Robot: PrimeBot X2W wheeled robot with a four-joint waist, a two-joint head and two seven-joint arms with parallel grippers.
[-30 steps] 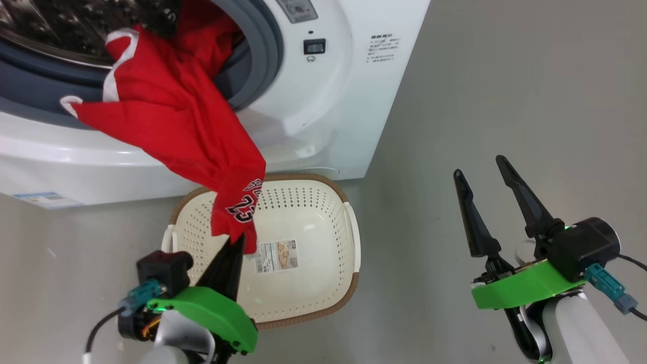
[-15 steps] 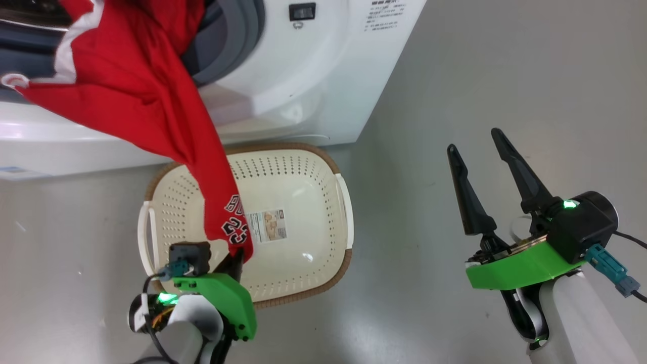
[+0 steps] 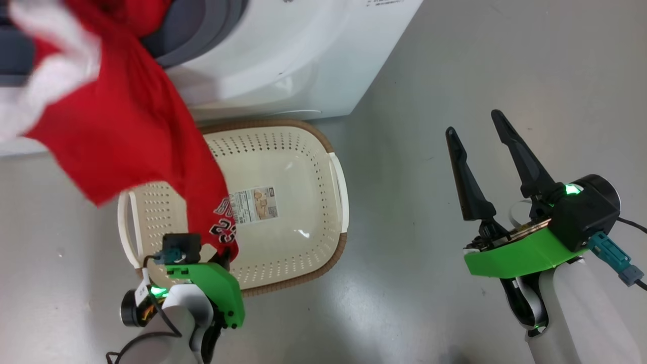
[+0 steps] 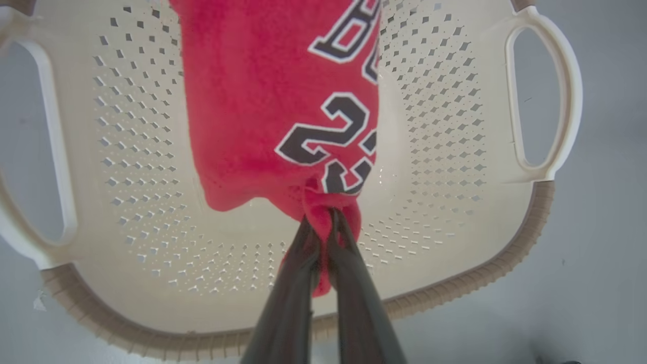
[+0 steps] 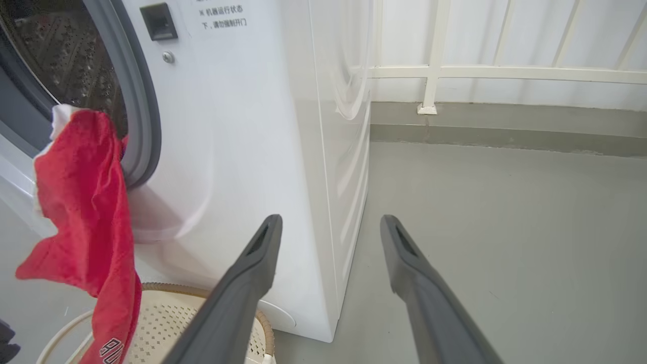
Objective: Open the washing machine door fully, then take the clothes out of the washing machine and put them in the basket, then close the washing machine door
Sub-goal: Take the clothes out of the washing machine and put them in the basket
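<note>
While left gripper pinches clothes above basket, right gripper (near washing machine) gapes.

Jersey over the basket: red cloth, matt, faintly fuzzy knit; numerals black with white edging. Basket: cream plastic, smooth, slight sheen, perforated; rim brown, ribbed, woven look; paper sticker on its floor. Washing machine behind the basket: white glossy panels, grey matt rubber gasket, shiny perforated metal drum. Floor around the basket: grey, smooth, semi-gloss. Right gripper: fingers dark matt plastic.
</note>
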